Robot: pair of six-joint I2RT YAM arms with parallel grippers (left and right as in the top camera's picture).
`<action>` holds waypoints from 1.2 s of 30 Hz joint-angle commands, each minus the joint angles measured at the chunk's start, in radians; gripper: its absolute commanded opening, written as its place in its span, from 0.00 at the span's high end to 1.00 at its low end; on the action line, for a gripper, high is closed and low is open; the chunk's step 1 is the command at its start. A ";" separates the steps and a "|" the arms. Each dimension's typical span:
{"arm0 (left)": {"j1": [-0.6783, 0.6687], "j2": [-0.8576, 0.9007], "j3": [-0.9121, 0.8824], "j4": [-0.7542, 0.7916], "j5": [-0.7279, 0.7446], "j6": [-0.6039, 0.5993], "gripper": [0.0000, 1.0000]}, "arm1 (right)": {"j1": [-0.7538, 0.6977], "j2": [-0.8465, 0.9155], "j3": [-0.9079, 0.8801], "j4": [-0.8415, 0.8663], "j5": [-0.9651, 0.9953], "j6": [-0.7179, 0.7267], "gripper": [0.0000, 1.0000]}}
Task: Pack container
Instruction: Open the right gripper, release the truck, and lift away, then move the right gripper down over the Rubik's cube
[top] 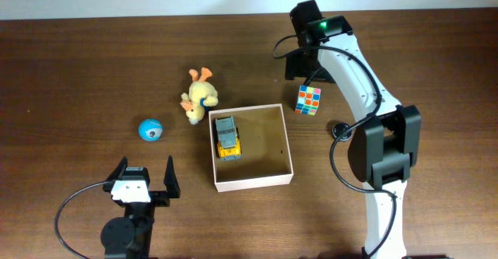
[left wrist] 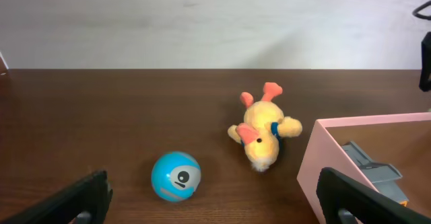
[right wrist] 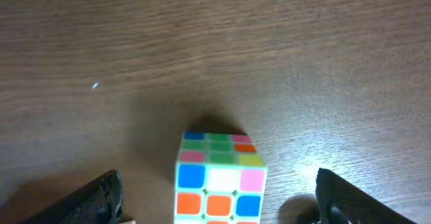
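Observation:
The container (top: 253, 183) is a square cream-walled box with a tan floor at the table's middle. A yellow and grey toy car (top: 227, 137) lies inside it at the left. A multicoloured puzzle cube (top: 308, 99) stands to the right of the container's far right corner. My right gripper (top: 300, 63) is open just behind the cube. In the right wrist view the cube (right wrist: 219, 177) sits between the spread fingers (right wrist: 221, 207). My left gripper (top: 145, 175) is open and empty near the front left. Its view shows the container wall (left wrist: 323, 163) and the car (left wrist: 377, 173).
A yellow plush duck (top: 200, 96) lies on its side just beyond the container's left corner, also in the left wrist view (left wrist: 262, 133). A blue ball with a face (top: 151, 129) rests left of it, ahead of my left gripper (left wrist: 176, 176).

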 commanded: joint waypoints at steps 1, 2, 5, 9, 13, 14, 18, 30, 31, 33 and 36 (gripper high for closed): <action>0.007 -0.004 -0.010 0.003 0.014 -0.006 0.01 | -0.043 0.011 -0.035 0.012 -0.048 -0.034 0.12; 0.007 -0.004 -0.010 0.003 0.014 -0.006 0.01 | -0.051 0.011 -0.046 0.018 -0.068 -0.045 0.12; 0.007 -0.004 -0.010 0.003 0.014 -0.006 0.01 | -0.071 0.011 -0.093 0.047 -0.114 -0.074 0.11; 0.007 -0.004 -0.010 0.003 0.014 -0.006 0.01 | -0.075 0.011 -0.133 0.062 -0.127 -0.108 0.11; 0.007 -0.004 -0.010 0.003 0.014 -0.006 0.01 | -0.071 0.011 -0.135 0.076 -0.167 -0.162 0.11; 0.007 -0.004 -0.010 0.003 0.014 -0.006 0.01 | -0.072 0.011 -0.135 0.080 -0.184 -0.172 0.11; 0.007 -0.004 -0.010 0.003 0.014 -0.006 0.01 | -0.072 0.011 -0.135 0.091 -0.197 -0.195 0.11; 0.007 -0.004 -0.010 0.003 0.014 -0.006 0.01 | -0.072 0.025 -0.175 0.092 -0.224 -0.156 0.12; 0.007 -0.004 -0.010 0.003 0.014 -0.006 0.01 | -0.072 0.025 -0.187 0.094 -0.224 -0.145 0.12; 0.007 -0.004 -0.010 0.003 0.014 -0.006 0.01 | -0.072 0.026 -0.208 0.094 -0.225 -0.139 0.13; 0.007 -0.004 -0.010 0.003 0.014 -0.006 0.01 | -0.072 0.026 -0.226 0.094 -0.226 -0.139 0.13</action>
